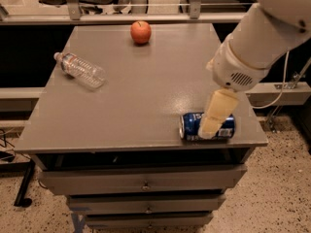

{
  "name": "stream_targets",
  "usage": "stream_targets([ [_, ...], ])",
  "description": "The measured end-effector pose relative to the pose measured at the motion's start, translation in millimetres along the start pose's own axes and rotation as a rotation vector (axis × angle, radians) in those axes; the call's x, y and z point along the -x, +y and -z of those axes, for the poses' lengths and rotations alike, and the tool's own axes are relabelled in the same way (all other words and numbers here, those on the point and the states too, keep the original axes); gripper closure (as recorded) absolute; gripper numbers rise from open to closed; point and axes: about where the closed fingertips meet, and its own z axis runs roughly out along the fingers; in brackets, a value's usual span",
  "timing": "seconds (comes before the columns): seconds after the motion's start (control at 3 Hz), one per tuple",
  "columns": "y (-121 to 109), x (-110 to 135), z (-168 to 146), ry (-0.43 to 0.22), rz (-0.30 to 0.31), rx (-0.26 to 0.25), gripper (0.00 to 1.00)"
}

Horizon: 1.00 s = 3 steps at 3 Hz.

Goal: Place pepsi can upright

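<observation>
Now my gripper (208,129), its width unclear to me, hangs over the lying pepsi can (190,125) at near right; I should straddle its middle squarely.

You see a glossy metal pepsi can (191,126) behind the matt cream plastic claw (209,129), on a smooth, faintly sheened grey bench (146,96).

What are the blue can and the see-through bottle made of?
The can looks like shiny painted metal: its end rim glints silver. The bottle looks like thin clear plastic: the grey table shows through it. The gripper hangs over the can's middle.
</observation>
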Motion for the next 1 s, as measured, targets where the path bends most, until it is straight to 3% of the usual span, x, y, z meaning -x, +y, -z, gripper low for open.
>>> stream_targets([
  [0.67,29.0,4.6,-35.8,0.007,0.031,0.028,0.0],
  [1.0,34.2,0.9,-48.7,0.016,0.05,0.022,0.18],
])
